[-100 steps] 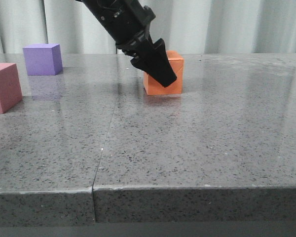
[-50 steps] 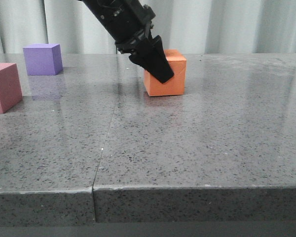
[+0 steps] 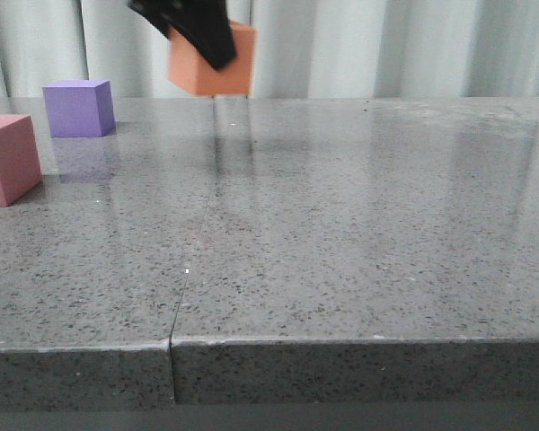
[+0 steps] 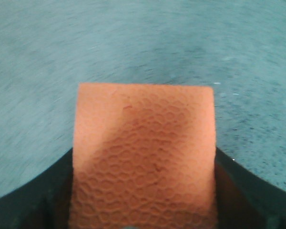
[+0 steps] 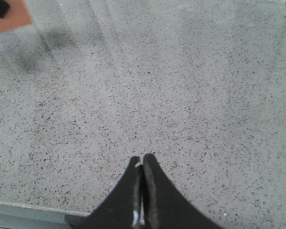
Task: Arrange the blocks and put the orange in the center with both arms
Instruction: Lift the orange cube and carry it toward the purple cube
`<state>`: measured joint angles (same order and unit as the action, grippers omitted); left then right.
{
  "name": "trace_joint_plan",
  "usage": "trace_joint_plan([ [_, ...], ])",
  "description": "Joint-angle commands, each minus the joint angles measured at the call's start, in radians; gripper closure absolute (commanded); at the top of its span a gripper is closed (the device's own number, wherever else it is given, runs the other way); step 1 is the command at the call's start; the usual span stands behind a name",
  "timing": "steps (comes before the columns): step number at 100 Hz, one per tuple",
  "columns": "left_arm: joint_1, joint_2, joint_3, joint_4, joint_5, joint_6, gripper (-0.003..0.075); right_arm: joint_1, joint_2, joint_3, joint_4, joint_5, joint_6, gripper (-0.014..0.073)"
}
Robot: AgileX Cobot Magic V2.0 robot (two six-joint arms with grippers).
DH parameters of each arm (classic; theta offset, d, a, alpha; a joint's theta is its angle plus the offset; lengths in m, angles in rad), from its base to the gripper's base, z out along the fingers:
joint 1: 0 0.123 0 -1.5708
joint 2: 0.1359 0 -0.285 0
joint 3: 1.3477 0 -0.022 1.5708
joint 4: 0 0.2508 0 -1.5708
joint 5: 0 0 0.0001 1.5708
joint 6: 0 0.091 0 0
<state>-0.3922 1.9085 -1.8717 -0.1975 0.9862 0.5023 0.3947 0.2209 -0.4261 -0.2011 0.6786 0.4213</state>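
My left gripper (image 3: 207, 40) is shut on the orange cube (image 3: 217, 67) and holds it in the air above the back of the table. In the left wrist view the orange cube (image 4: 143, 152) fills the space between the dark fingers (image 4: 38, 200). The purple cube (image 3: 78, 107) sits at the back left. The pink cube (image 3: 7, 158) sits at the left edge, cut off by the frame. My right gripper (image 5: 141, 160) is shut and empty over bare table; it does not show in the front view. A corner of the orange cube (image 5: 12, 19) shows in the right wrist view.
The grey speckled table (image 3: 359, 233) has a seam (image 3: 193, 260) running front to back left of centre, and its front edge is near the camera. A pale curtain (image 3: 404, 45) hangs behind the table.
My left gripper has lifted the orange cube off the table and carried it up and to the left. The purple and pink cubes have not moved.
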Motion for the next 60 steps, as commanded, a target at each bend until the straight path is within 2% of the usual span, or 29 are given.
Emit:
trace_joint_plan([
  [1,0.035,-0.097,-0.036,0.025,-0.026,-0.157,0.0471,-0.006,0.008,-0.024,-0.022,-0.078,-0.005,0.0601],
  [16,0.114,-0.128,-0.034,0.062,0.014,-0.330,0.0471,-0.006,0.008,-0.024,-0.022,-0.078,-0.005,0.0601],
  [27,0.157,-0.139,-0.028,0.146,0.062,-0.451,0.0471,-0.006,0.008,-0.024,-0.022,-0.078,-0.005,0.0601],
  [38,0.176,-0.139,-0.020,0.230,0.104,-0.524,0.0471,-0.006,0.008,-0.024,-0.022,-0.078,-0.005,0.0601],
  [60,0.182,-0.144,0.060,0.360,0.077,-0.682,0.0471,-0.006,0.008,-0.024,-0.022,-0.078,-0.005,0.0601],
])
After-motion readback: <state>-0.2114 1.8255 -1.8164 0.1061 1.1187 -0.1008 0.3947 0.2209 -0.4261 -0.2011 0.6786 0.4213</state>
